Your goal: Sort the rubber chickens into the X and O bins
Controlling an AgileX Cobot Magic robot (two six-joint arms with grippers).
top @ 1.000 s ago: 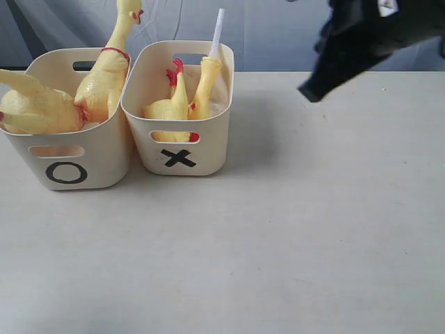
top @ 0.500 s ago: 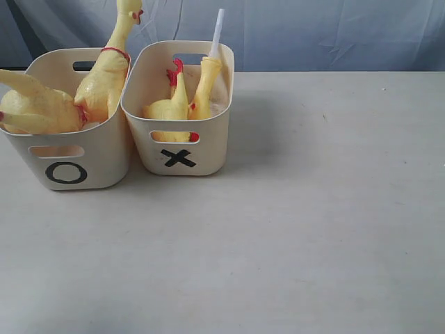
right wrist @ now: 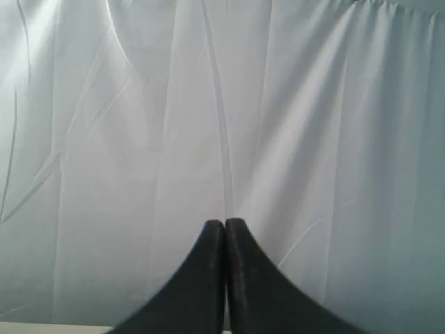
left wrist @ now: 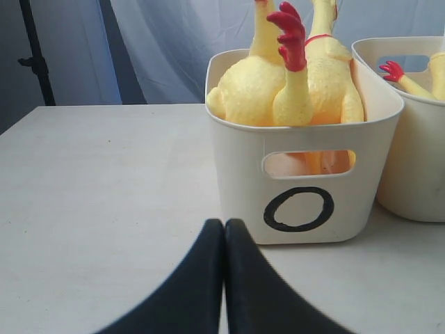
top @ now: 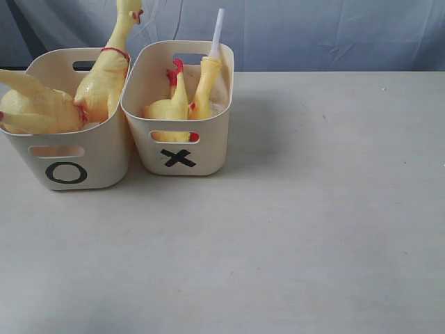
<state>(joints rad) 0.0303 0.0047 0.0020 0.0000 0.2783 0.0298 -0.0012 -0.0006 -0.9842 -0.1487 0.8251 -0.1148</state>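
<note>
1. While the left gripper [left wrist: 224,233] is pointing at the bins, its two fingers are pressing together with nothing between them.
2. The right gripper [right wrist: 224,233] is also pressing its fingers together on nothing. It is facing only the curtain [right wrist: 139,104], so no chicken is showing in front of it.
3. The O bin [left wrist: 240,181] is sitting straight ahead of the left gripper, close but not touching. That is making the left arm look like the nearer one to the bins.
4. Two big chickens [top: 104,80] are sitting in the O bin. One is holding its long neck straight up, high above the rim. The other is lying on its side and sticking out over the bin's far-left edge in the outside view.
5. The X bin [top: 208,149] is sitting right beside the O bin on the table [top: 313,209]. Two small chickens [top: 170,104] are leaning inside it with their necks pointing up. A white tube [top: 217,31] is poking up from one of them.
6. All four chickens are sitting in bins, so the sorting is looking finished. If one is needing a fix, the left arm is probably the better one to reach forward and come down over a neck from above.
</note>
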